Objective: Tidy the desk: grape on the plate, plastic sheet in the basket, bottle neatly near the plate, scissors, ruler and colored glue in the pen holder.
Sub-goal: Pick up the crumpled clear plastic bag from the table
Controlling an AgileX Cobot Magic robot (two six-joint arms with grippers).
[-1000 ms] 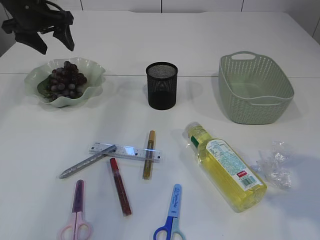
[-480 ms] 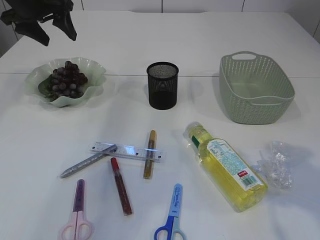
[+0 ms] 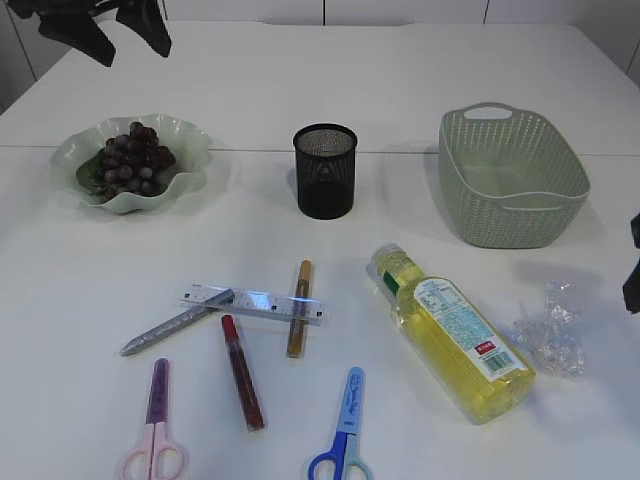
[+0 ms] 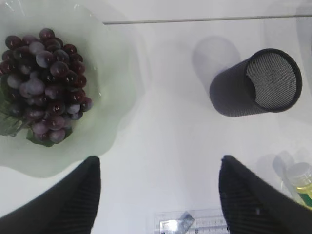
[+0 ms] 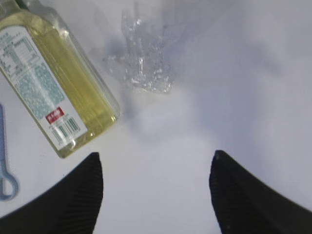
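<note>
Lying at upper centre of the right wrist frame, the crumpled clear plastic sheet (image 5: 140,66) sits above and between the spread fingers of the right gripper (image 5: 156,187), untouched. Beside it, left: yellow-filled labelled bottle (image 5: 58,83), on its side. Left gripper (image 4: 158,195): fingers apart, empty, high over the dark purple grape bunch (image 4: 41,80) in the pale green wavy plate (image 4: 117,97). Black mesh pen holder (image 4: 256,83): empty. Green woven basket (image 3: 510,175): empty.
</note>
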